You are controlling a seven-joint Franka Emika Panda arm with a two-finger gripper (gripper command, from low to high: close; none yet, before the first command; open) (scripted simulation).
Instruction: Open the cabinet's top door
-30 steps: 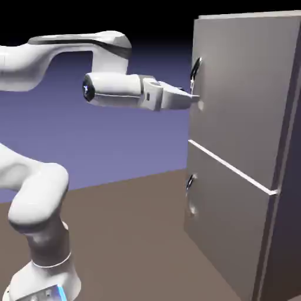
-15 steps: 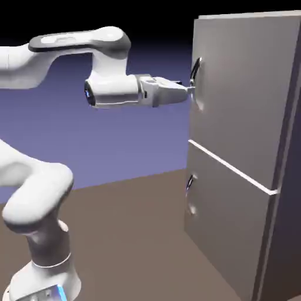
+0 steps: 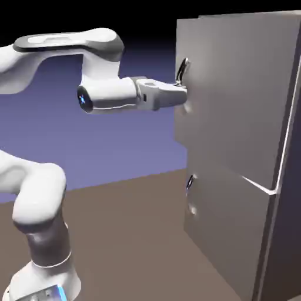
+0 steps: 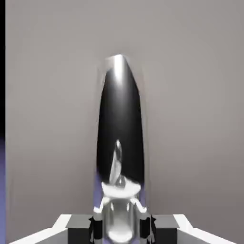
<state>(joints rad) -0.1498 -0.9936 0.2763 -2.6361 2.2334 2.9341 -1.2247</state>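
Note:
The tall grey cabinet (image 3: pixel 289 194) stands at the exterior view's right. Its top door (image 3: pixel 235 100) is swung a little outward, its handle edge standing proud of the lower panel. My gripper (image 3: pixel 183 90) reaches level from the left and is shut on the lower part of the door's arched metal handle (image 3: pixel 183 67). In the hand view the handle (image 4: pixel 119 119) rises as a dark shiny arch between my fingertips (image 4: pixel 96 228), and my gripper (image 4: pixel 121 229) clamps its lower end. The grey door panel (image 4: pixel 190 95) fills that view.
The shorter lower door (image 3: pixel 229 235) is flush with the cabinet and carries a small handle (image 3: pixel 189 184). The brown floor (image 3: pixel 129 235) runs from the robot's base to the cabinet. A pale seam (image 3: pixel 258 187) divides the two panels.
My gripper went from open to shut on the handle and drew back leftward. The top door's handle edge has swung out to the left with it, opening a gap at the seam.

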